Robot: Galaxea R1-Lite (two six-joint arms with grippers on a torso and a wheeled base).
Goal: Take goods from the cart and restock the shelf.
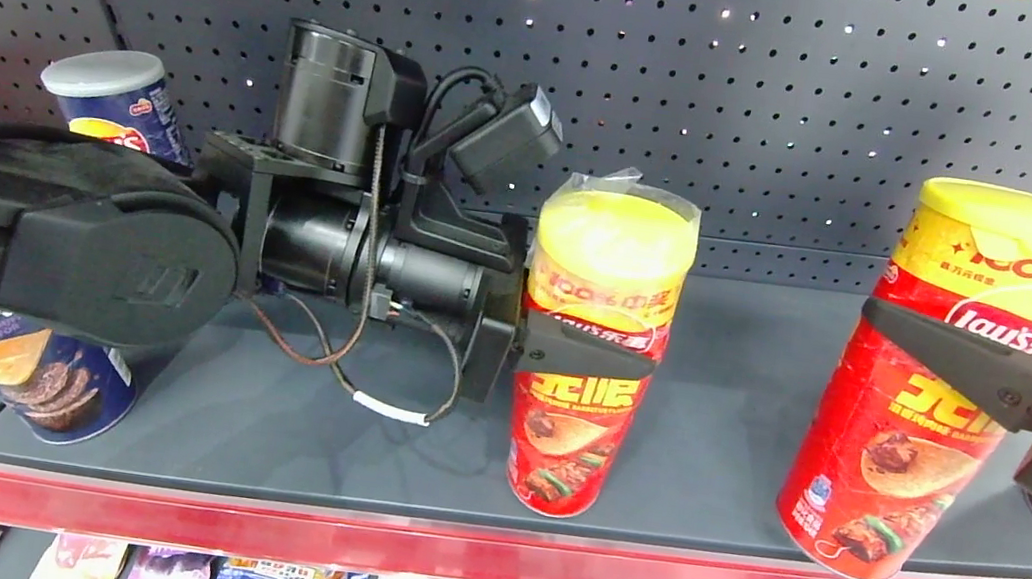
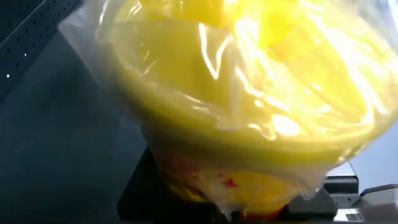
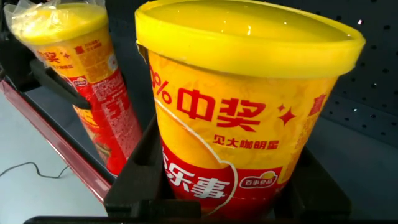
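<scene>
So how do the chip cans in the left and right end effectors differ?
The left can has clear plastic wrap over its yellow lid; the right can has a bare lid. The left can stands upright; the right can looks tilted. Both are red, held by the left end effector and right end effector.

A film-topped can (image 1: 592,361), red with a yellow lid, is standing upright on the dark shelf (image 1: 714,459). A matching bare can (image 1: 926,388) is standing to its right, near the front edge.
</scene>
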